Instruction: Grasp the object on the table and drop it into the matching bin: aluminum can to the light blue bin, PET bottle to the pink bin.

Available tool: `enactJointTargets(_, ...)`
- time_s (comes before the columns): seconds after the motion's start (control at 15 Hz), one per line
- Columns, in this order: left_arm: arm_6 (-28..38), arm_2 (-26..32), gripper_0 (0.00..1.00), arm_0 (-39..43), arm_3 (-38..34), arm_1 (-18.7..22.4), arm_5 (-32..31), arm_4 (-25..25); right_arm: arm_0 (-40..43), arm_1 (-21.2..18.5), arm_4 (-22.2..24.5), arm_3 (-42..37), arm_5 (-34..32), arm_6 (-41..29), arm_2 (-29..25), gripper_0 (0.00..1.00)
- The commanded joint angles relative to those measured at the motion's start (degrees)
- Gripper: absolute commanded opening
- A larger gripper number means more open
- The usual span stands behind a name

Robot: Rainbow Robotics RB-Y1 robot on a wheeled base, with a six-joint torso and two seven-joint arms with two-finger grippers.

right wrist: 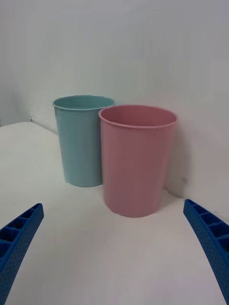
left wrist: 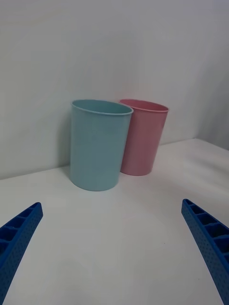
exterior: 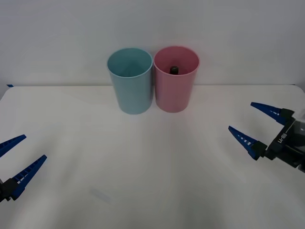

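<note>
The pink bin (exterior: 176, 79) stands upright at the back of the white table (exterior: 152, 167), touching the light blue bin (exterior: 130, 80) on its left. Inside the pink bin the PET bottle's black cap (exterior: 174, 69) pokes up; the rest of the bottle is hidden by the wall. My right gripper (exterior: 251, 117) hovers open at the table's right side, well clear of the bins. My left gripper (exterior: 21, 151) is open near the front left corner. Both wrist views show the pink bin (right wrist: 137, 159) (left wrist: 142, 137) and the light blue bin (right wrist: 83, 140) (left wrist: 98, 143) ahead.
A plain white wall rises right behind the bins. The table's back edge runs just behind them, with a small blue mark (exterior: 9, 85) at its far left end. A faint smudge (exterior: 101, 195) lies on the tabletop front left.
</note>
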Motion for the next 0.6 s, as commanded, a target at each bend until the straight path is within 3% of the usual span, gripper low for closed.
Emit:
enactJointTargets(0.07,0.00,0.00,1.00,0.00,0.00,0.00,0.00,0.00,2.86,1.92,0.05,0.01,-1.48,1.52,-2.11,1.00)
enactJointTargets(0.6,0.00,0.00,1.00,0.00,0.00,0.00,0.00,0.00,11.56,3.94,-1.44,-0.70,-8.16,2.75,-7.56,1.00)
